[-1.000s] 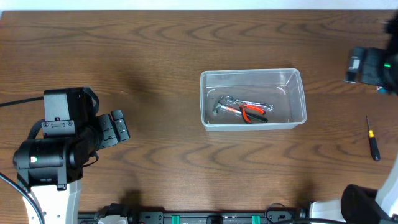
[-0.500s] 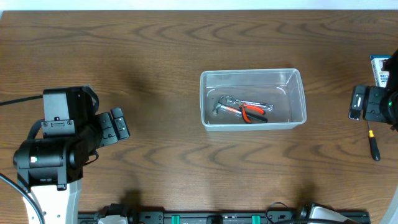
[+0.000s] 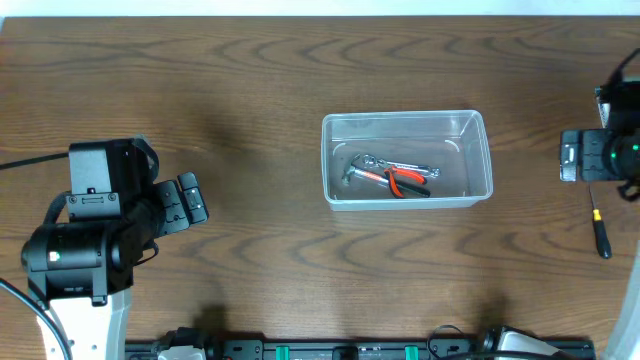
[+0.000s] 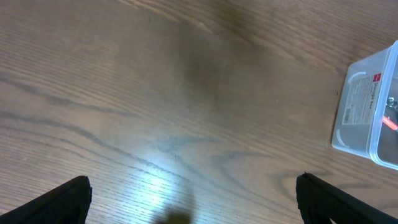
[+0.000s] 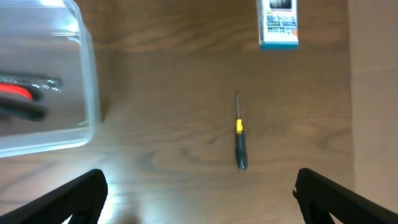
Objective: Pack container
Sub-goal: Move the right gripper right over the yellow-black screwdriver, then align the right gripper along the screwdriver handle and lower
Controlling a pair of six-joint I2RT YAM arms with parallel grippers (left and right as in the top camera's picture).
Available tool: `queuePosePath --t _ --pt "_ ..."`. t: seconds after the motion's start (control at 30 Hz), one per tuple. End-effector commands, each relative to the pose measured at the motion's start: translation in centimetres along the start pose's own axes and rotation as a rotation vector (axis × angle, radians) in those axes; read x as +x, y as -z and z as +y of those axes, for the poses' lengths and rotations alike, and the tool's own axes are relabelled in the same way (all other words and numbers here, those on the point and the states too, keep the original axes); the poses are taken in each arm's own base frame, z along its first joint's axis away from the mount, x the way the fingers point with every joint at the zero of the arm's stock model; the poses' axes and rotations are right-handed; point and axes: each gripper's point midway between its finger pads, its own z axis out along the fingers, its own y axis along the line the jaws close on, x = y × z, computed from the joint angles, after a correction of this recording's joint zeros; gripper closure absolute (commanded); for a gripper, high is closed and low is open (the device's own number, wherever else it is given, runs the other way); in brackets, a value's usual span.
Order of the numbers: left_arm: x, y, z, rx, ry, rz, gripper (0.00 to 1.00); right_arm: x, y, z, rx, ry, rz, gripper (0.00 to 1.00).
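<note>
Right tool [image 5: 199, 199]: spread apart, now swung in above the screwdriver [image 5: 240, 142]
Left tool [image 4: 193, 199]: apart, idle
Container [image 3: 403, 117]: pliers [image 3: 405, 181] inside; screwdriver probably next

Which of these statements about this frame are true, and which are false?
1. The screwdriver lies inside the container. False: it lies on the table, outside the container.
2. The red-handled pliers lie in the container. True.
3. The right tool grips the screwdriver. False: its fingers are spread open and hold nothing.
4. The left tool is open and empty. True.
</note>
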Motion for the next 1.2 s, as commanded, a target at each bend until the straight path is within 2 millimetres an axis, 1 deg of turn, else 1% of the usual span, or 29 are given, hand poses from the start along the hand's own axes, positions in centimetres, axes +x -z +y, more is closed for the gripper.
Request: queuePosePath --t 0.0,0.1,0.17,0.23,0.43,0.57,0.73,0.83,1.03,1.17 --pt "-0.4 0.3 0.1 -0.002 0.005 -0.015 0.02 1.9 -3.3 0.1 0.003 0.202 0.083 0.01" --pt "-0.4 0.3 0.1 -0.003 0.005 -0.013 0.02 3.2 -5.6 0.0 0.019 0.208 0.137 0.01" --pt "-0.3 0.3 0.1 -0.003 0.005 -0.010 0.02 3.9 -6.6 -0.1 0.015 0.193 0.156 0.01" --pt "-0.2 0.3 0.1 -0.004 0.004 -0.008 0.02 4.5 -7.5 -0.5 0.018 0.147 0.174 0.01" --pt "-0.2 0.3 0.1 -0.004 0.004 -0.007 0.02 7.0 -8.9 -3.6 0.013 -0.056 0.229 0.01" --pt "-0.2 0.3 0.1 -0.004 0.004 -0.008 0.02 7.9 -9.1 -4.4 -0.068 -0.107 0.203 0.01" --pt "-0.3 0.3 0.1 -0.004 0.005 -0.009 0.02 7.0 -9.4 -3.9 -0.182 -0.114 0.111 0.01" --pt "-0.2 0.3 0.1 -0.004 0.004 -0.008 0.02 7.4 -10.4 -3.9 -0.207 -0.104 0.131 0.01" --pt "-0.2 0.3 0.1 -0.004 0.005 -0.007 0.02 9.1 -14.2 -3.3 -0.278 -0.127 0.250 0.01" --pt "-0.2 0.3 0.1 -0.004 0.005 -0.008 0.02 10.8 -16.6 -3.7 -0.265 -0.118 0.351 0.01"
